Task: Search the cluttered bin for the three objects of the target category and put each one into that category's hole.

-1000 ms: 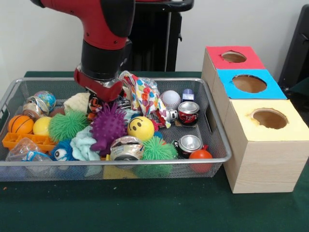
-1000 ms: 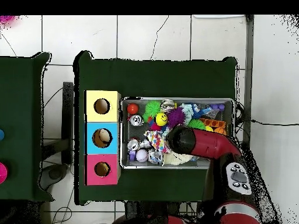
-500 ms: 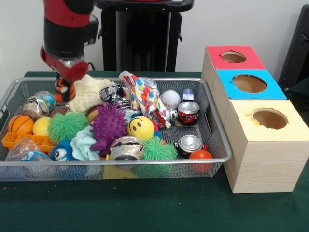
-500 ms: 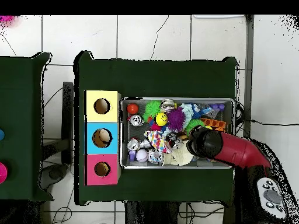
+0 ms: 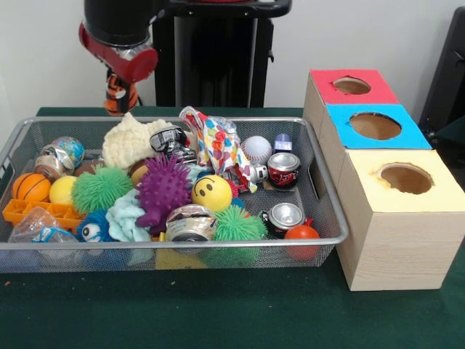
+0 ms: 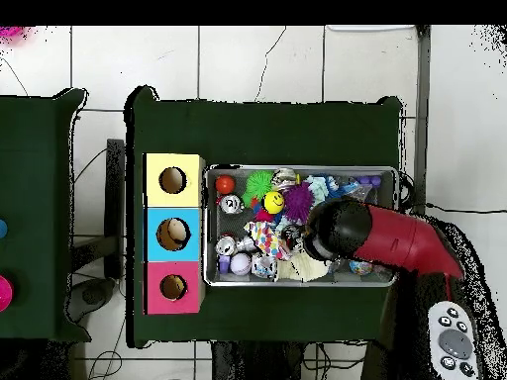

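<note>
My gripper [image 5: 116, 89] is shut on the orange tiger with black stripes [image 5: 113, 105] and holds it in the air above the far left rim of the wire-mesh bin [image 5: 182, 241]. In the overhead view my red arm [image 6: 347, 230] covers the gripper and the tiger. A cream plush [image 5: 129, 139] lies in the bin just below the tiger, and also shows in the overhead view [image 6: 297, 267]. The red-topped hole [image 5: 352, 85] is on the farthest box to the right of the bin, and in the overhead view [image 6: 173, 287] it is left of the bin. I cannot make out a brown teddy.
The bin holds spiky rubber balls, purple [image 5: 163, 190] and green [image 5: 102, 189], a yellow smiley ball [image 5: 211, 193], cans [image 5: 283, 169], a baseball [image 5: 256, 149] and a patterned cloth [image 5: 216, 142]. Blue-topped [image 5: 375, 126] and yellow-topped [image 5: 405, 178] holes stand beside the red one.
The gripper has lifted out of the bin's middle with the tiger, shifted a little to the left, then risen higher above the rim. The cream plush is now uncovered.
</note>
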